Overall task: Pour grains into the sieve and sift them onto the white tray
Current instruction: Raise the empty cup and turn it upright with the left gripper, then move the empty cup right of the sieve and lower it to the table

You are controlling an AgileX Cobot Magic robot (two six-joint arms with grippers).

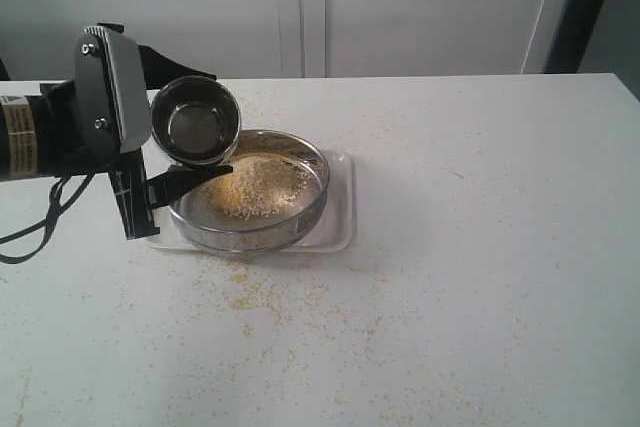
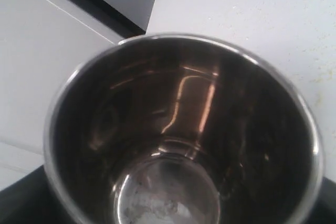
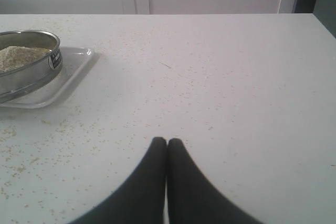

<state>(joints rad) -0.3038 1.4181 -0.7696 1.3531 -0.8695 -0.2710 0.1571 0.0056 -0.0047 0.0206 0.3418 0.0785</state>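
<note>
The left gripper (image 1: 182, 131) sits at the left of the exterior frame, its jaws clamped top and bottom on a steel cup (image 1: 197, 119). The cup is tipped on its side over the left rim of the sieve (image 1: 300, 215), and in the wrist view it looks empty. The grains (image 1: 255, 187) lie heaped inside the sieve, which rests on the white tray (image 1: 342, 219) at centre left. The right gripper (image 3: 167, 144) has its fingers pressed together on nothing, low over bare table (image 1: 480, 247).

The risk, as I judge it, is the cup's lip: righted too low, it could catch the steel rim and push the sieve off the tray. The sieve nearly fills the tray, so hard shaking could throw fines past the low rim to join the spilled grains (image 1: 262, 292) in front.

There is wide open room to the right and lower right of the frame, while the arm body and its cable (image 1: 40, 232) crowd the left
</note>
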